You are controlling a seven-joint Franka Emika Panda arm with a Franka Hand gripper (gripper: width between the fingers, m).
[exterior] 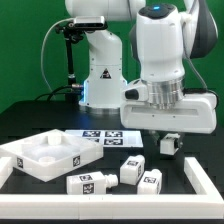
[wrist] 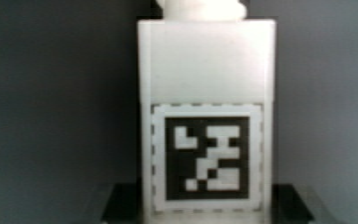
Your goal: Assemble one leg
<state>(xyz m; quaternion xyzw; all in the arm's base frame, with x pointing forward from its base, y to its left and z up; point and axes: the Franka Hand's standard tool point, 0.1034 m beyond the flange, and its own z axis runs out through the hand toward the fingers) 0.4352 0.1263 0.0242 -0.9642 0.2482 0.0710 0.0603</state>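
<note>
Table lot, listed from the exterior view's left to its right.

1. Square white panel [exterior: 42,158] with raised rim; laid flat; nothing fitted to it.
2. First spare leg [exterior: 86,183], lying loose in front of the panel.
3. Marker board [exterior: 105,134]; flat, set further back.
4. Second spare leg [exterior: 130,170] and third spare leg [exterior: 150,181]; laid just beside each other, tags showing.
5. Gripper [exterior: 170,150] [wrist: 208,206]; fingers [wrist: 119,204] drawn in narrow and pressed on two opposite sides of the leg [exterior: 170,143] [wrist: 208,80], so the leg is judged to be held; whether it is clear of the table cannot be told.
6. White border rail [exterior: 205,185].

Governing relation: the held leg's long axis is set crosswise to the closing line of the fingers; the grip is taken at the end bearing the tag [wrist: 208,150], and the peg [wrist: 202,8] is left free at the far end. The panel lies well apart, toward the exterior view's left of the gripper. The peg end is therefore judged to need turning toward the panel during the carry; slip in so short a grip is the risk noted.
</note>
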